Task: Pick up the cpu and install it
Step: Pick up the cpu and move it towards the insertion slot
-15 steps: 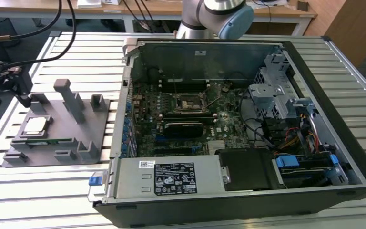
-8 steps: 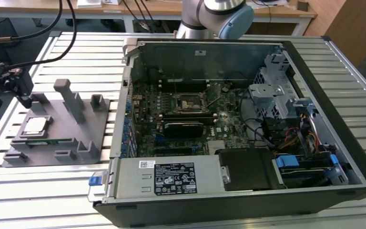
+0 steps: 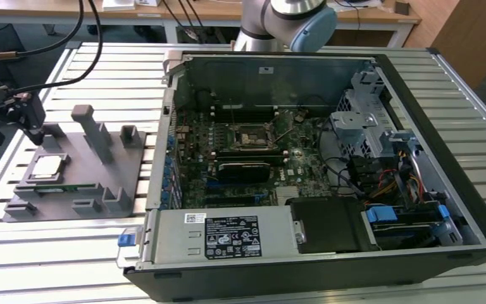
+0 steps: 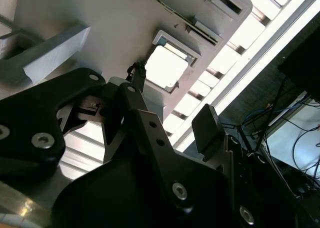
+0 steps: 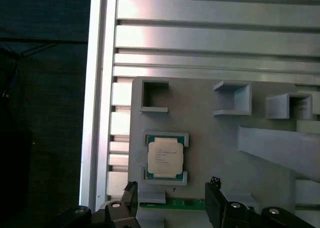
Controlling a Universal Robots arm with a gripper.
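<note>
The cpu (image 3: 47, 166) is a small silver square lying flat in a pale seat on the grey fixture plate (image 3: 99, 180), at the exterior view's left. In the first wrist view the cpu (image 5: 165, 157) sits between two rim pieces, and it glares bright in the second wrist view (image 4: 166, 68). My gripper (image 3: 38, 137) hovers above the plate, just off the chip. Its black fingers (image 5: 131, 189) are spread wider than the chip, so the gripper (image 5: 173, 185) is open with nothing between them. The second wrist view shows the gripper (image 4: 172, 100) with its fingertips clear of the chip.
An open computer case (image 3: 445, 209) fills the exterior view's right, with the square socket frame (image 3: 249, 136) on its green board. A green memory stick (image 5: 175, 204) lies on the plate beside the chip. Grey posts (image 3: 91, 130) rise from the plate. The slatted table edge (image 5: 95, 113) runs close by.
</note>
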